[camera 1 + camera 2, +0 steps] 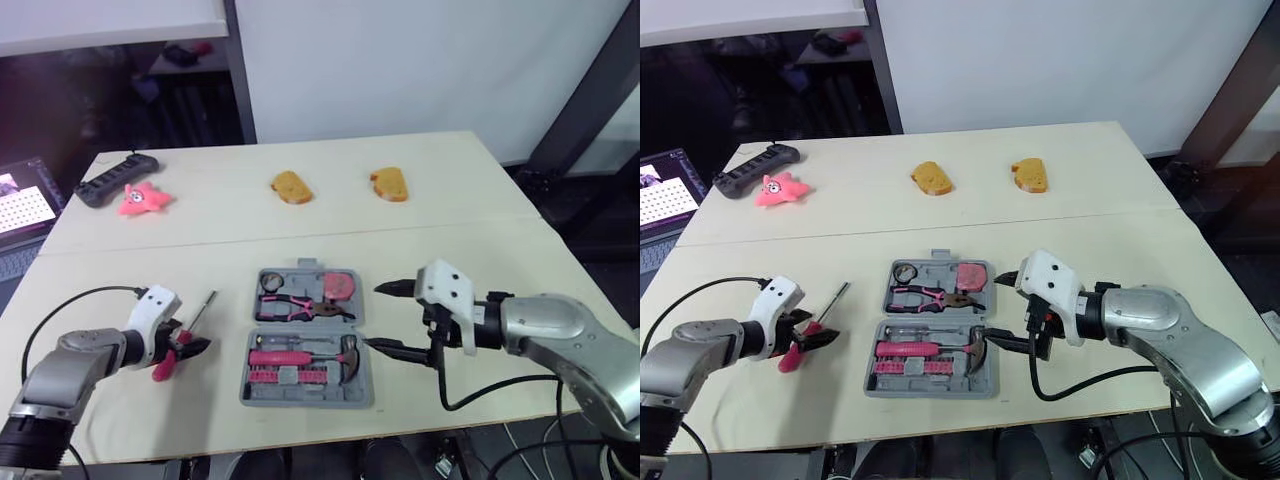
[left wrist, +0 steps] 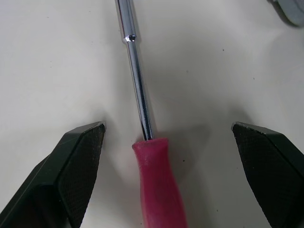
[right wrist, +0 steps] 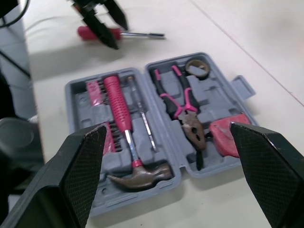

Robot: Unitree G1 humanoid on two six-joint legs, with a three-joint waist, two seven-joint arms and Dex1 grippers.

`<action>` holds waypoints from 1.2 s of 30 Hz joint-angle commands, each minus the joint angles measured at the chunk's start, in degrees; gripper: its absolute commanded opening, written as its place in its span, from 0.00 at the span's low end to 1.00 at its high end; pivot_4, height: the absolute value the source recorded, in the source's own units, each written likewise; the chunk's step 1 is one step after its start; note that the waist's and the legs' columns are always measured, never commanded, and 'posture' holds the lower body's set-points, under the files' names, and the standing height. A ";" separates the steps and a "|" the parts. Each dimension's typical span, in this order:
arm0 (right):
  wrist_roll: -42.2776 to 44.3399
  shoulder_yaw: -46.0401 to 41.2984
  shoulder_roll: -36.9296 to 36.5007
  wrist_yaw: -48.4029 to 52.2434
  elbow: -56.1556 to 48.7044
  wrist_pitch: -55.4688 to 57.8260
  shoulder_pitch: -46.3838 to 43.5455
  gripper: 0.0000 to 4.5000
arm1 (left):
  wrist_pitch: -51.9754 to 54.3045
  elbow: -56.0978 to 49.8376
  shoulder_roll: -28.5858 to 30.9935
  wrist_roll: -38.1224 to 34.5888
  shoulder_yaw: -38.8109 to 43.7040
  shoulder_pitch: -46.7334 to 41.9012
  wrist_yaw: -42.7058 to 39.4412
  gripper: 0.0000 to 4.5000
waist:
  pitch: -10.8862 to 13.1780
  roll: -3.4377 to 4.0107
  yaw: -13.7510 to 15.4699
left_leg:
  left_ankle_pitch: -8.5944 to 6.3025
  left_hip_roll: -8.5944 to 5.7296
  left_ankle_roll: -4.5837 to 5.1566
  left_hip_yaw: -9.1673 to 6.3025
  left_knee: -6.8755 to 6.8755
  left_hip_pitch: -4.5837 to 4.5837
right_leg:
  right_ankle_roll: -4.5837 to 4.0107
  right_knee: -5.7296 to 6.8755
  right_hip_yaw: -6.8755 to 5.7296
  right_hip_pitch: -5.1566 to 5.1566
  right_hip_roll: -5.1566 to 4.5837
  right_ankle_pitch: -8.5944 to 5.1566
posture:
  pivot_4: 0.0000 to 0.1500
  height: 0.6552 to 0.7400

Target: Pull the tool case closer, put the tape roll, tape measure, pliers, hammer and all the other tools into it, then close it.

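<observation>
Bread slices (image 1: 291,186), pink toy (image 1: 144,197), black strip (image 1: 115,179)

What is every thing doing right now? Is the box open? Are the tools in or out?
tool case: open, lying flat.
hammer: in the case.
pliers: in the case.
tape measure: in the case.
tape roll: in the case.
screwdriver: outside the case, not gripped.
left end effector: open, either side of the screwdriver.
right end effector: open, empty, by the case.

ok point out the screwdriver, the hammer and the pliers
screwdriver (image 2: 159,187), left wrist view, on the pink handle
hammer (image 3: 118,107), right wrist view, on the pink grip
pliers (image 3: 191,124), right wrist view, on the metal head
</observation>
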 commanded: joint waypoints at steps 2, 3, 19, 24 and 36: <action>-1.03 1.92 -1.03 2.07 0.26 -2.08 -2.78 1.00 | 2.19 2.49 1.88 1.51 -2.12 2.17 -1.26 0.81 | 0.00 0.00 -0.13 | 0.00 0.00 0.00 0.00 -0.01 -0.02 | 0.00 0.00 0.00 -0.05 0.02 0.00 | 1.00 1.00; -1.27 2.30 -0.89 2.08 0.69 -2.23 -3.36 1.00 | 2.11 2.71 2.06 1.60 -2.12 2.14 -1.32 0.71 | 0.00 0.01 -0.15 | 0.00 0.00 0.00 0.00 -0.02 -0.03 | 0.00 0.00 0.00 -0.06 0.02 0.00 | 1.00 1.00; -3.18 4.70 2.00 -0.94 1.99 -2.46 -5.02 1.00 | -3.59 -0.23 2.65 -2.53 4.56 5.35 -7.11 0.10 | -0.10 0.21 -0.06 | 0.00 0.02 0.00 0.13 -0.12 -0.18 | 0.02 -0.01 0.12 -0.33 -0.08 0.01 | 1.00 1.00; -4.07 4.89 2.82 -2.08 2.09 -2.68 -4.06 1.00 | -5.21 -3.26 6.33 -6.97 8.88 4.84 -14.26 0.10 | 0.04 -0.03 0.16 | 0.00 0.01 0.00 0.13 -0.10 -0.29 | 0.02 0.00 0.10 -0.42 -0.11 0.01 | 1.00 1.00; -4.92 4.44 3.83 -3.60 1.34 -2.82 -1.70 1.00 | 5.41 -22.09 15.91 -11.15 3.28 1.59 -17.81 0.10 | 0.17 -0.18 0.08 | 0.01 0.01 -0.02 0.12 -0.07 -0.38 | 0.01 0.00 0.09 -0.45 -0.06 0.01 | 1.00 1.00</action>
